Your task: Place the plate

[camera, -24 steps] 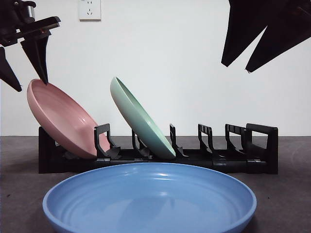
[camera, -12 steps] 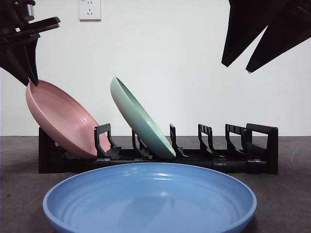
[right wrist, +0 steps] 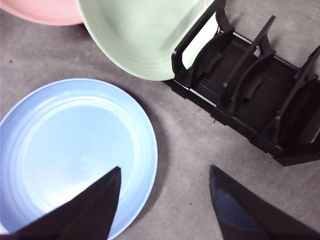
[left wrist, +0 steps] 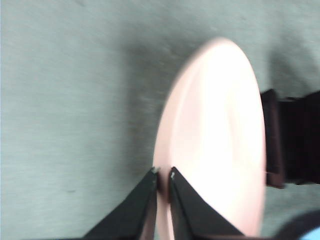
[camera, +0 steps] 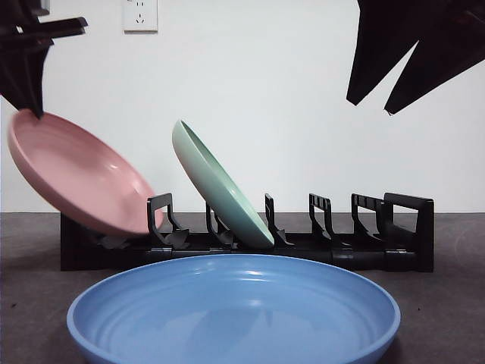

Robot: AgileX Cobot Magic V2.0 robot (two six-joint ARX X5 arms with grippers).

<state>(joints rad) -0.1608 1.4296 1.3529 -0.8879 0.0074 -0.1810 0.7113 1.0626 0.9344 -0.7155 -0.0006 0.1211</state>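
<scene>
My left gripper is shut on the top rim of the pink plate at the far left. The plate tilts low and leftward, with its lower edge at the left end slot of the black rack. In the left wrist view my jaws pinch the pink plate's rim, with the rack beyond it. My right gripper hangs open and empty at the top right. In its wrist view it is above the table beside the blue plate.
A green plate leans in the rack's second slot; it also shows in the right wrist view. A large blue plate lies flat in front of the rack. The rack's right slots hold nothing. A white wall stands behind.
My left gripper went from open over the pink plate's rim to shut on it. The plate has swung to the left and now tilts lower. The right arm has not moved.
</scene>
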